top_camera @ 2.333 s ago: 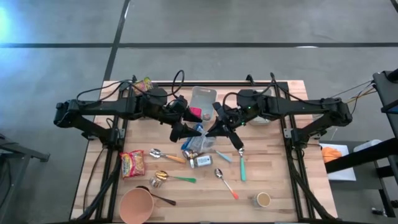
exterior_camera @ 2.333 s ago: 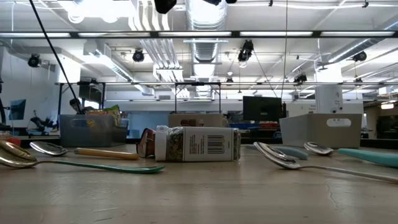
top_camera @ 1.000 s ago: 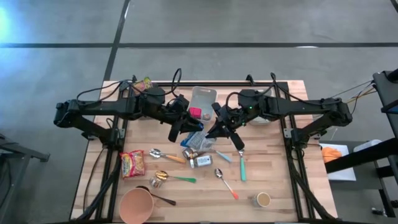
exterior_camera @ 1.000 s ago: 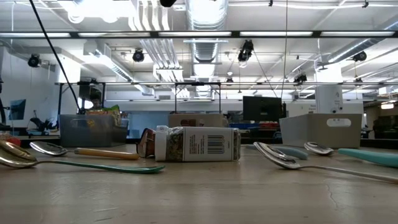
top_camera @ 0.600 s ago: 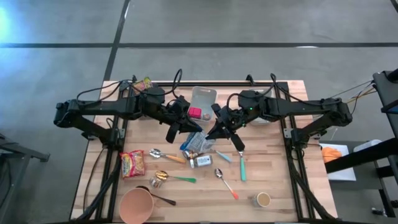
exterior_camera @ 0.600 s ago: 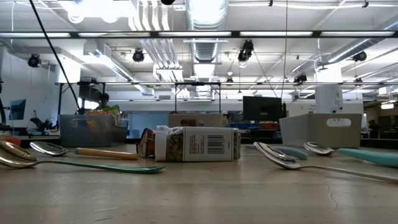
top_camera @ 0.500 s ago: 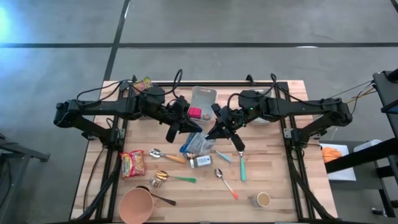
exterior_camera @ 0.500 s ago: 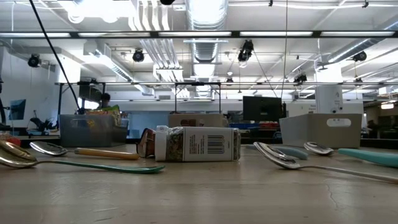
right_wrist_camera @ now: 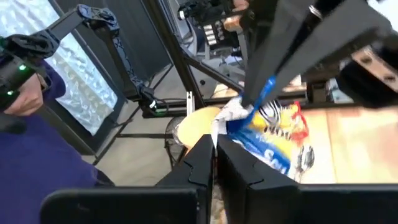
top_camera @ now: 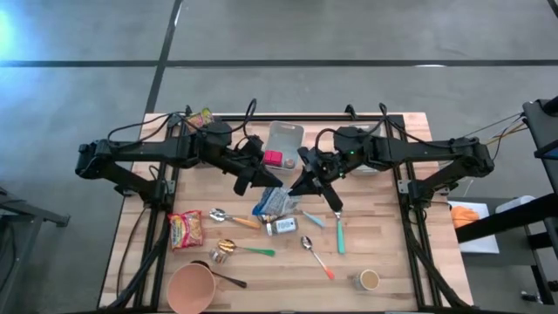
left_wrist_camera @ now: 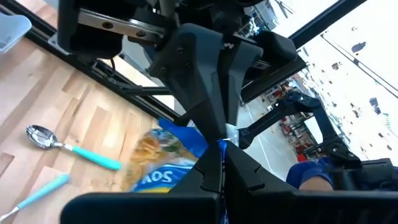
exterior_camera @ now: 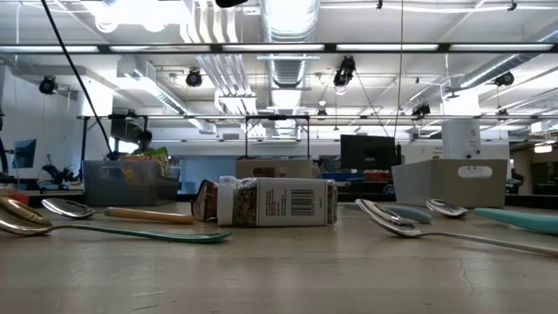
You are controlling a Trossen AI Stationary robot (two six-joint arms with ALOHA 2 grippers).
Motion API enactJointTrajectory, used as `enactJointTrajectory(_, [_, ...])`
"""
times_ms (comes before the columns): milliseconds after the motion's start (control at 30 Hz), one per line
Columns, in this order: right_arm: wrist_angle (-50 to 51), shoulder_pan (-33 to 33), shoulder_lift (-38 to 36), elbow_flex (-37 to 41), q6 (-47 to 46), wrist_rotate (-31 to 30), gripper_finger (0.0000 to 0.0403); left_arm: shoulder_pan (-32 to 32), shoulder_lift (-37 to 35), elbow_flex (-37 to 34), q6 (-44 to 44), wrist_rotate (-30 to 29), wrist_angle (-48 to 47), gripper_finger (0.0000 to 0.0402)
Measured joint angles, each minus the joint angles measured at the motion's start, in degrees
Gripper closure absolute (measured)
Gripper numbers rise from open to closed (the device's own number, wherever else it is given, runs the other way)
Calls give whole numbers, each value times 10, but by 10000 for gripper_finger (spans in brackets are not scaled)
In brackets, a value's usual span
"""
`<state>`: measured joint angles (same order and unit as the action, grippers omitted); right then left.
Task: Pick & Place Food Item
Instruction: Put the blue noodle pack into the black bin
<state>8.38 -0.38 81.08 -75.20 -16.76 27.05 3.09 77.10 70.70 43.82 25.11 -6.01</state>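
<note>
A blue and yellow snack bag point(top_camera: 273, 202) hangs over the middle of the table between my two grippers. My left gripper point(top_camera: 277, 183) reaches in from the table's left and is shut on the bag's top. My right gripper point(top_camera: 296, 187) reaches in from the right and is shut on the same top edge, close beside the left one. In the left wrist view the bag point(left_wrist_camera: 163, 169) hangs beyond my fingers. In the right wrist view the bag point(right_wrist_camera: 273, 142) shows its yellow print. The low view shows neither the bag nor the grippers. My left gripper pinches the bag's top edge point(left_wrist_camera: 226, 144) between its two shut fingers. They come nearly level from the table's left. The bag hangs below them, clear of the table. My right gripper pinches the crumpled silver end of the top edge point(right_wrist_camera: 226, 119) between its shut fingers. They come nearly level from the table's right, tip to tip with the left fingers. The bag hangs tilted below.
Under the bag lie a spice jar point(top_camera: 281, 227), several spoons point(top_camera: 234, 218), and a teal-handled spoon point(top_camera: 339, 232). A red snack packet point(top_camera: 186, 228) lies at the left, a salmon bowl point(top_camera: 191, 288) and small cup point(top_camera: 369, 279) near the front edge, and a clear container point(top_camera: 283, 137) and pink block point(top_camera: 273, 159) at the back.
My left gripper has rolled about its own axis and shut on the bag's top edge, staying in place. The bag's top has swung a little with it. My right gripper has kept its hold.
</note>
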Motion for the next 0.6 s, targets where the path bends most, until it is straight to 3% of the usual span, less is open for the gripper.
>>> enactJointTrajectory(100, [13, 0, 0, 0, -14, 0, 348, 0, 0, 0, 0, 2, -1, 401])
enactJointTrajectory(400, [16, 0, 0, -3, -10, 0, 186, 0, 0, 0, -1, 4, -13, 401])
enactJointTrajectory(600, [16, 0, 0, -4, -13, -2, 125, 12, -13, 0, -3, 2, -65, 401])
